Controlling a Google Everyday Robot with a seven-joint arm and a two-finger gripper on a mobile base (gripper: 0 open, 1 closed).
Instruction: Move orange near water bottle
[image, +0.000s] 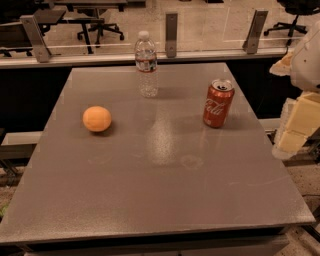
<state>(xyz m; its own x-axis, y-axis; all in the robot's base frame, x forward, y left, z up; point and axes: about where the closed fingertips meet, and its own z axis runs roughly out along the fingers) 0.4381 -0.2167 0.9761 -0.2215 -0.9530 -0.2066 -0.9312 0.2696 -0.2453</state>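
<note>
The orange (97, 119) sits left on the grey table (150, 195), well apart from the capped, upright water bottle (146, 65) and red soda can (218, 104), the gripper (297, 125) beside the right edge, fully open

Orange orange (97, 119), red-banded clear water bottle (146, 65), cream gripper (296, 125) at right edge

Matte orange (97, 119), clear plastic water bottle (147, 65), pale matte gripper (296, 129) at right edge.

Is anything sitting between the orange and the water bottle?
Nothing visible; bare table lies between the orange and the water bottle. The soda can stands off right, near the gripper beside the table's right edge.
</note>
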